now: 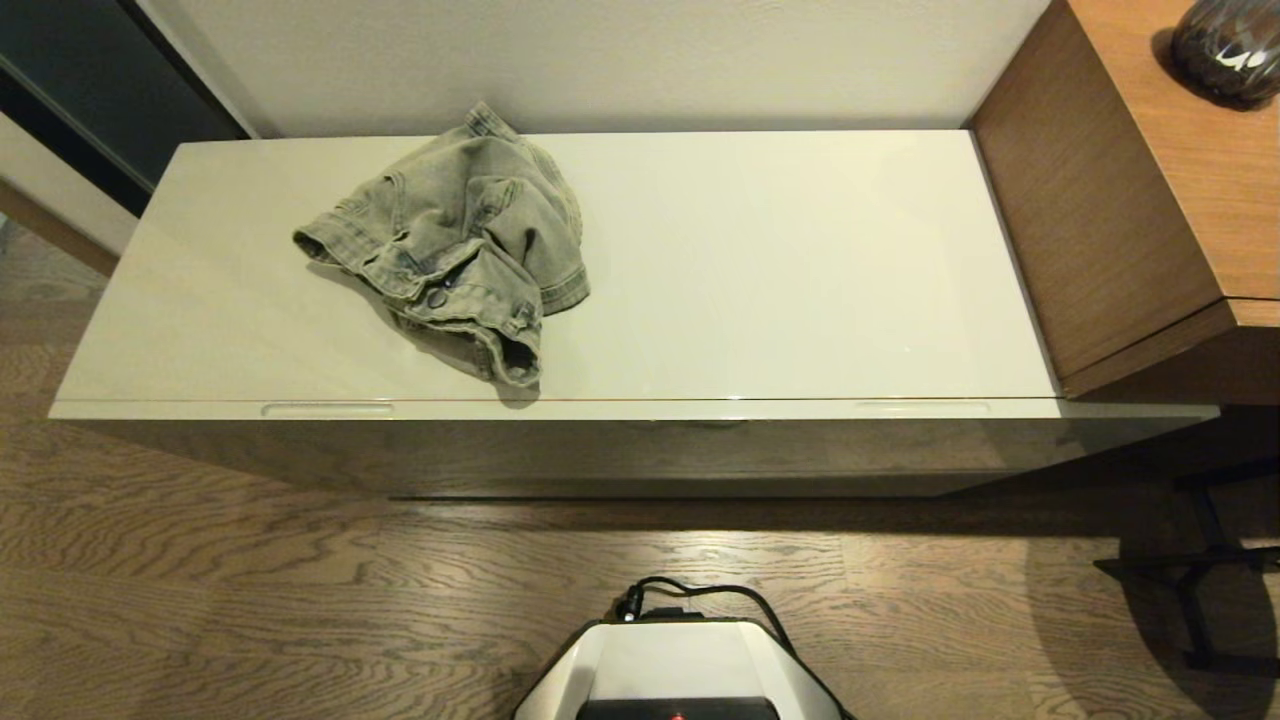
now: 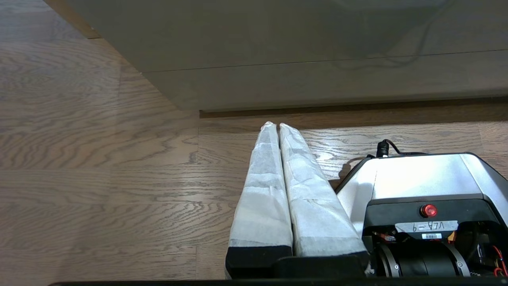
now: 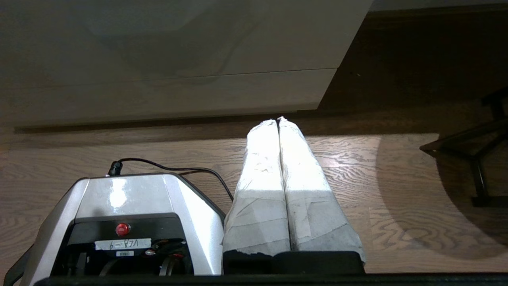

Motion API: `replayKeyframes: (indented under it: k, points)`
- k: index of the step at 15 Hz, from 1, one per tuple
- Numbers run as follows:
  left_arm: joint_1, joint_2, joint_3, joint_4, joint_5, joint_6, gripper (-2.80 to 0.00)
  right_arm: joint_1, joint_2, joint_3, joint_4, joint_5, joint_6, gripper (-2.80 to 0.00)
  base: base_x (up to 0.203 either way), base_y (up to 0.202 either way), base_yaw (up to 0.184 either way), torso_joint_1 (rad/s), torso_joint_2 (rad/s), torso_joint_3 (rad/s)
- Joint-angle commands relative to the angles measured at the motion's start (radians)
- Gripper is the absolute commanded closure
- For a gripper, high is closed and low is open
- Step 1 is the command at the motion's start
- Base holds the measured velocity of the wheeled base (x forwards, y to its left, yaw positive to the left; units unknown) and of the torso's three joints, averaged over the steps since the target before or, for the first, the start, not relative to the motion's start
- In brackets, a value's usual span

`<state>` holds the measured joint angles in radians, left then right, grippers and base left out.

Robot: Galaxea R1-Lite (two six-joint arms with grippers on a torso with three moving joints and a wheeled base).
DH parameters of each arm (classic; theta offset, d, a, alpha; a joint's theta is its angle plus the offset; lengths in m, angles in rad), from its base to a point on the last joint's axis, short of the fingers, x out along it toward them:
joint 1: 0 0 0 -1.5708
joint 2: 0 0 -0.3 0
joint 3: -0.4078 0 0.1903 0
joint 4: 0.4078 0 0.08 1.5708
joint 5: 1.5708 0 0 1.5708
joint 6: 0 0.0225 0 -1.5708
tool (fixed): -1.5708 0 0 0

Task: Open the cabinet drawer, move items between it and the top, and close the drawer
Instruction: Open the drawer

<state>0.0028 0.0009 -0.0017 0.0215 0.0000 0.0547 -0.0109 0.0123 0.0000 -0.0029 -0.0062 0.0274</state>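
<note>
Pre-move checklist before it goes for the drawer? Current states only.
1. Cabinet drawer fully shut: ok, its face sits flush under the top, no gap.
2. Handle notches reachable: ok, both slots on the drawer edge are uncovered, though the denim garment hangs close to the left one.
3. Garment on the top: ok, crumpled on the left half, its hem at the front edge.
4. Left gripper free: ok, shut on nothing, low beside the base, short of the cabinet.
5. Right gripper free: ok, shut on nothing, parked likewise.
6. Drawer contents: cannot tell, hidden.
</note>
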Motion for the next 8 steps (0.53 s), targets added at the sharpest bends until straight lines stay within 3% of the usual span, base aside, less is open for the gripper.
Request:
replayKeyframes:
  k: [1,8]
  points:
    - [0.0,0.001,0.0,0.0,0.0,0.001,0.0,0.0,0.0,0.002,0.0,0.0,0.0,0.0,0.0,0.0,0.0,0.0,0.0,0.0]
    - [0.0,0.002,0.0,0.0,-0.002,0.002,0.0,0.0,0.0,-0.012,0.002,-0.003,-0.004,0.0,0.0,0.0,0.0,0.0,0.0,0.0]
